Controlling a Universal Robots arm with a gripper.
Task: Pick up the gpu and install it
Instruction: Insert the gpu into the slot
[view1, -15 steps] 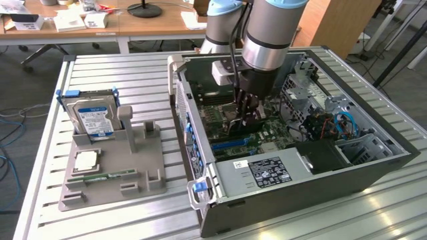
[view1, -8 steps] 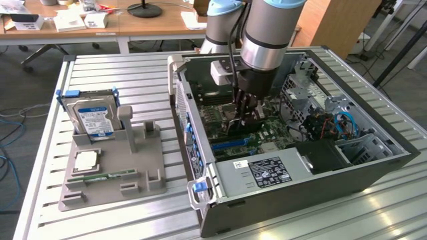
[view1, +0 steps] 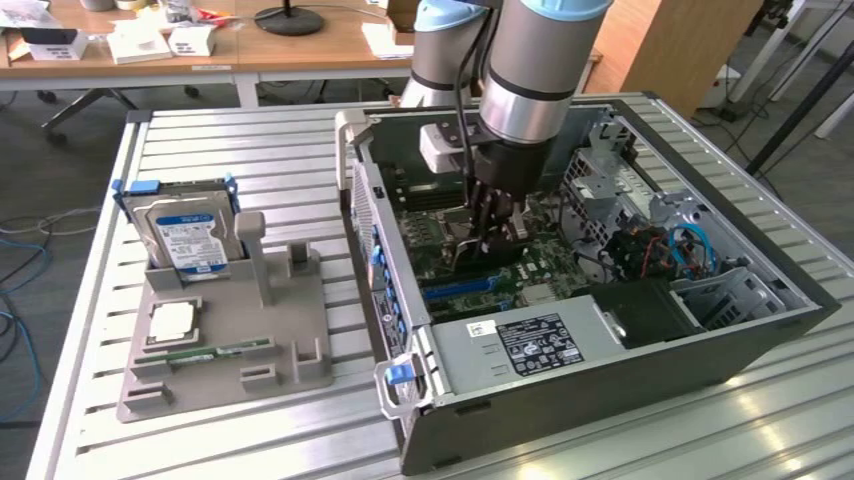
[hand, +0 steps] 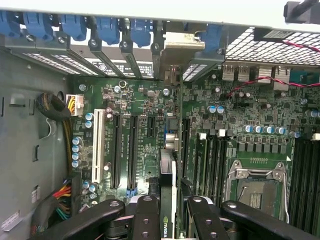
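Observation:
My gripper (view1: 483, 238) reaches down inside the open computer case (view1: 747, 335), over the green motherboard (view1: 541, 265). It is shut on the gpu (view1: 483, 258), a thin dark card held upright on edge just above the board. In the wrist view the gpu (hand: 167, 200) shows edge-on between the black fingers (hand: 145, 215), with a logo on its near end. Its silver bracket (hand: 172, 75) points at the case's rear slot openings. The card runs along the black expansion slots (hand: 132, 145); whether it is seated in one is hidden.
A blue-labelled hard drive (view1: 187, 235), a processor chip (view1: 174, 322) and a green memory stick (view1: 214, 350) sit on a grey fixture (view1: 227, 380) at the exterior view's left. The power supply (view1: 534, 345), the drive cage (view1: 727, 295) and the processor socket (hand: 257, 192) crowd the case.

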